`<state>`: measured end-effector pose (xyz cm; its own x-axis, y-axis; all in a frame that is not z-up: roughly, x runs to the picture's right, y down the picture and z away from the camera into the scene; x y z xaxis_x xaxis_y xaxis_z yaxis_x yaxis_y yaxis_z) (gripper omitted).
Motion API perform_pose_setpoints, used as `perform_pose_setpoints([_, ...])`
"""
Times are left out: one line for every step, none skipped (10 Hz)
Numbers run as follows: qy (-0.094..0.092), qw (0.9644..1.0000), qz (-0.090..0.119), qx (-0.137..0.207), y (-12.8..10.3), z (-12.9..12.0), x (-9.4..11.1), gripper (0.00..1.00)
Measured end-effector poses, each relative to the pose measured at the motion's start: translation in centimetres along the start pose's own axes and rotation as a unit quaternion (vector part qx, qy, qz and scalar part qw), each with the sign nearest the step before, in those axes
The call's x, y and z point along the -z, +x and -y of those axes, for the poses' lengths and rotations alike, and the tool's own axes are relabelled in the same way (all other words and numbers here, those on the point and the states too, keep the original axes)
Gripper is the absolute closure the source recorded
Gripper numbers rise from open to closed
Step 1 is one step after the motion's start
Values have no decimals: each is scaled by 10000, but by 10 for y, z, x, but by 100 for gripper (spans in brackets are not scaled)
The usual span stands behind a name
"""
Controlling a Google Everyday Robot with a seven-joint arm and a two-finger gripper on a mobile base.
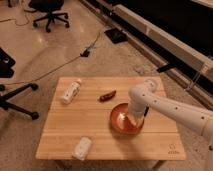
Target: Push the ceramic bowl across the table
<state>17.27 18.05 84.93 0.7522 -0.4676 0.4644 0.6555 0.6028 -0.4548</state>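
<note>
Your round, shallow orange-red ceramic bowl (124, 119) sits on the right half of the rectangular light wooden plank table (65, 135), a little nearer the front edge than the back, with the small dark logo (173, 149) at the front-right corner not far off. The white robot arm (172, 111) reaches in from the right, bends at a rounded elbow and drops its gripper (134, 120) down into the bowl's right side. You have a small reddish-brown lumpy thing (107, 95) lying just behind the bowl toward the table's middle, apart from it. A white bottle (70, 91) lies near the back-left, and a white cup on its side (82, 148) rests by the front edge.
</note>
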Motion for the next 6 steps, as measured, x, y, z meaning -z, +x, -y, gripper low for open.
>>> perform_pose_setpoints([108,9998,5,-142,5,-10,1,35])
perform_pose_setpoints([150,9997,3,-218,6,-15,2,35])
perform_pose_setpoints([223,9992,-6,-342,9,-23,3,35])
perform_pose_setpoints([284,9985,-57,-462,15,-34,5,35])
perform_pose_setpoints([411,9973,-123,-592,19,-43,11,35])
perform_pose_setpoints([513,9963,-190,-663,20,-48,18,35])
